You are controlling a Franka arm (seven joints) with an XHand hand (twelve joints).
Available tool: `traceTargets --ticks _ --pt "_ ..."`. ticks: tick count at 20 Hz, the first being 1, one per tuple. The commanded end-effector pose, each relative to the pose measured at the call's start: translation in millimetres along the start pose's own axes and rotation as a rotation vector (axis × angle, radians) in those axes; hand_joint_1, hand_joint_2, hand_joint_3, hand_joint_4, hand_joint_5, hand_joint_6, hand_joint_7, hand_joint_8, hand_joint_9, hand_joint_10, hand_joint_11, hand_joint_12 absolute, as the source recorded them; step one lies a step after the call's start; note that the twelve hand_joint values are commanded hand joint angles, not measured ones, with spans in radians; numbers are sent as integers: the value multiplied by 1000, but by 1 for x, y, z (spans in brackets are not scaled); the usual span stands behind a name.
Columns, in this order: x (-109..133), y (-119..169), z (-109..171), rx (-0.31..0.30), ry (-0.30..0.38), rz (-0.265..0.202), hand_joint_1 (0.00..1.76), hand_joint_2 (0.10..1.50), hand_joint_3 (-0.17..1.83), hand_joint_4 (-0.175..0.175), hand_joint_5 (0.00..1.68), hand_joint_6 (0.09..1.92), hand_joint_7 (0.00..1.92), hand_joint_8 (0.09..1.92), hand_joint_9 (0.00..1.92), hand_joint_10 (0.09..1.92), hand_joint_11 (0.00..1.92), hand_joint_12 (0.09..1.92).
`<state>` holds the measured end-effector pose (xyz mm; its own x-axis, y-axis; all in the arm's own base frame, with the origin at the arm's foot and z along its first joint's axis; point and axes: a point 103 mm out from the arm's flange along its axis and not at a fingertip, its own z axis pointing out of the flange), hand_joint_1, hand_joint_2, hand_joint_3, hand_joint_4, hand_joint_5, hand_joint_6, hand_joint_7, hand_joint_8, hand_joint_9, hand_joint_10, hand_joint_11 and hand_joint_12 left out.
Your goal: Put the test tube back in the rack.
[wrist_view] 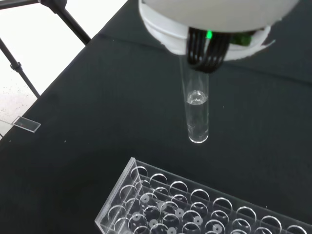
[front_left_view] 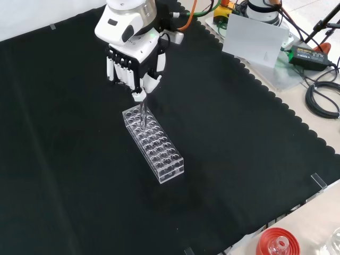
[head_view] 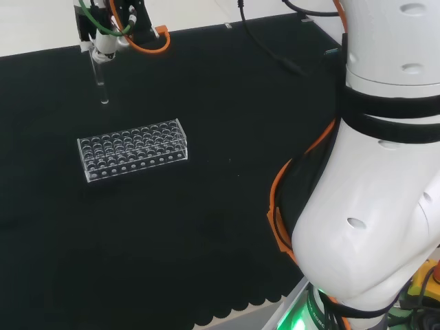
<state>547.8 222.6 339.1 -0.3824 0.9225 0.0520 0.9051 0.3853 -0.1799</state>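
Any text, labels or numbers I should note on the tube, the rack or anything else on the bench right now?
None readable.
test tube, held by the hand: clear glass, no marking seen.
rack: clear plastic, no numbering visible.
black box beyond the cloth: a label, too small to read.

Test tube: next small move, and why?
Probably shift the hand sideways to bring the test tube over a rack hole, then lower. The tube hangs upright with its tip above the rack, and the wrist view shows that tip off the rack's long side.
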Motion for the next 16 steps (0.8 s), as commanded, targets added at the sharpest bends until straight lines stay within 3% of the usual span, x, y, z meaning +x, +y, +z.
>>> traceTargets --ticks 1,16 --pt "5 5 4 3 4 -6 1438 625 632 -175 1378 191 1403 743 1334 508 981 1175" --pt "11 6 52 89 62 -7 1438 626 631 -175 1381 185 1404 740 1335 505 982 1174"
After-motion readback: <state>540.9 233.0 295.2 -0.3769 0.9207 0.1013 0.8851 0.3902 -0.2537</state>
